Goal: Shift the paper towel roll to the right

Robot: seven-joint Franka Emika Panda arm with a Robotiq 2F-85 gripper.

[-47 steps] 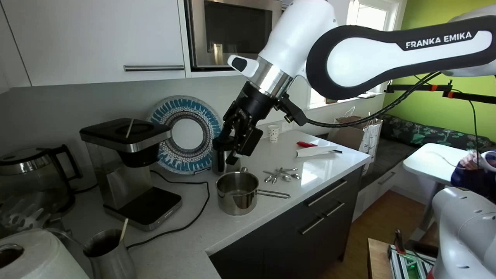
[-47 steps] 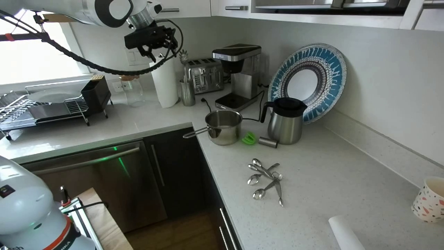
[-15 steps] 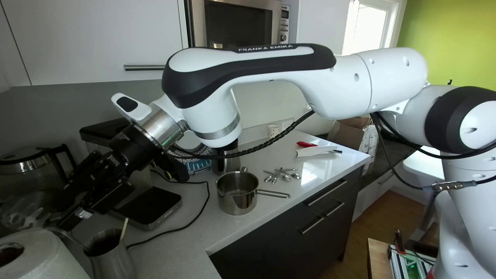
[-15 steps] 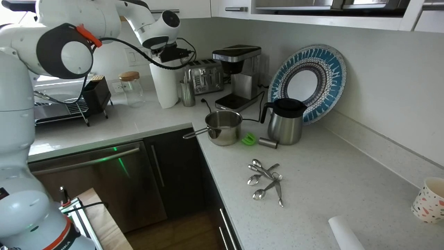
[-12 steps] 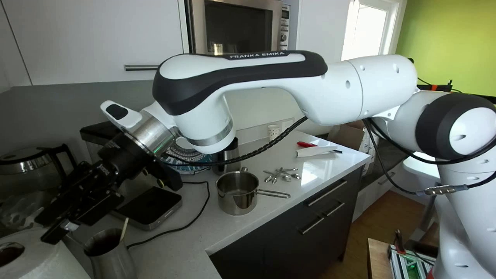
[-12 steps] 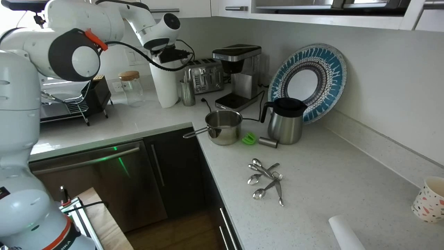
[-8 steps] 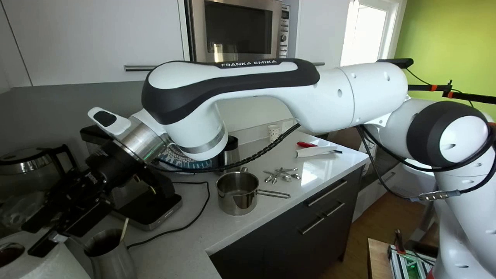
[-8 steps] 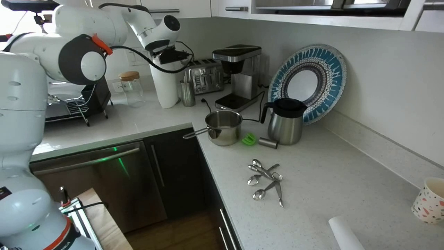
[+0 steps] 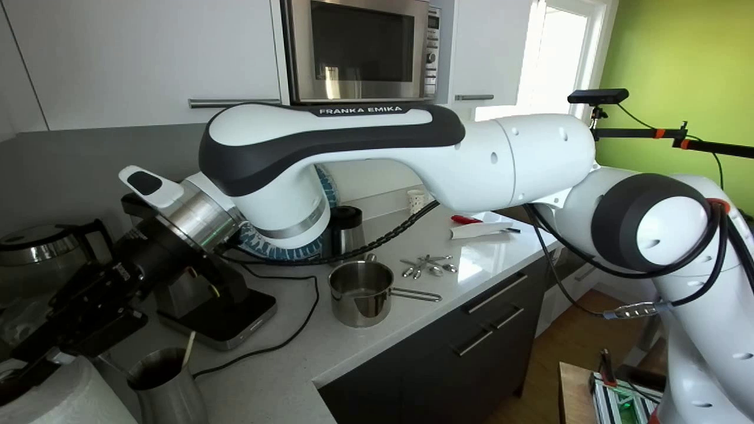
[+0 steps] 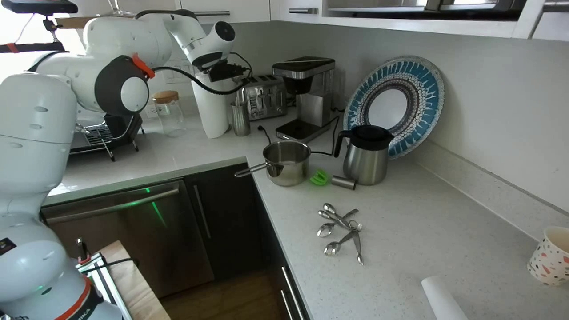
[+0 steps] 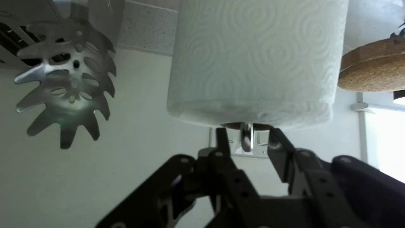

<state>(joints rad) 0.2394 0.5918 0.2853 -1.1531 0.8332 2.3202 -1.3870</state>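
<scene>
The hand [image 11: 248, 134] has swung to the paper towel roll [image 10: 212, 111], just beside the steel canister [image 10: 240, 120], fingers [image 11: 224, 142] spread with a metal tip [image 11: 246, 139] showing between them, I'd guess to pull by that.

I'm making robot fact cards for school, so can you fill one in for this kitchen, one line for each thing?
Job: shift the paper towel roll to the right
Roll: white, standing on end on the counter
Gripper: open, by the roll's top; can't tell if touching
Between its fingers, in the wrist view: a metal piece
Pot: steel, with a long handle, on the counter
Plate: blue and white, propped up near the wall
Spoons: silver, lying crossed on the counter
</scene>
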